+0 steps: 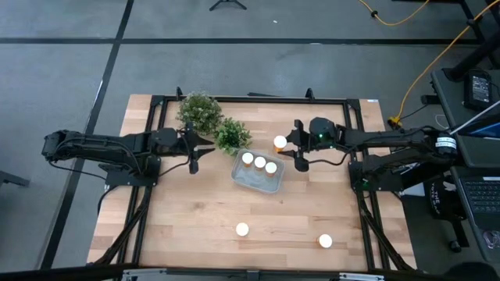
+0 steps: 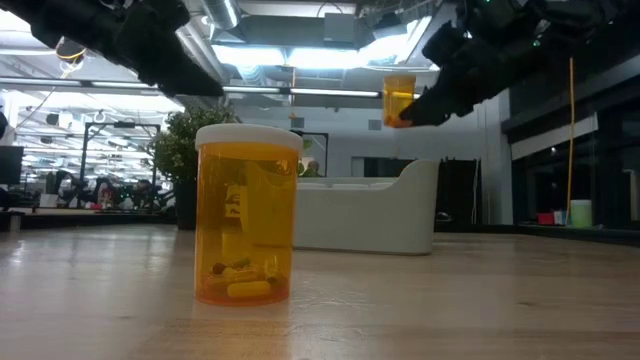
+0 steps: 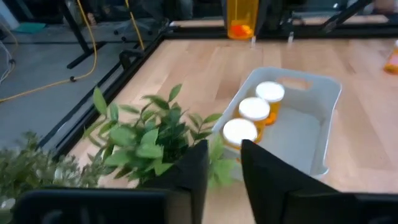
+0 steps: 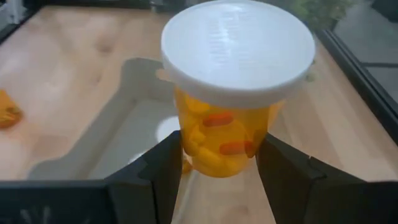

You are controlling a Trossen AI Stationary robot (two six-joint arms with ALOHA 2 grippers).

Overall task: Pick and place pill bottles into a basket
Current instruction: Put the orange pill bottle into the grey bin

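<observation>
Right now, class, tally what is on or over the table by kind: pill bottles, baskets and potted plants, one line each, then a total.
Pill bottles: 6, with 3 in the basket, 2 on the table, 1 held in the right tool
Basket: 1
Potted plants: 2
Total: 9

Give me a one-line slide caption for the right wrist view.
Right hand holds a white-capped orange pill bottle upright above the pale basket.
</observation>
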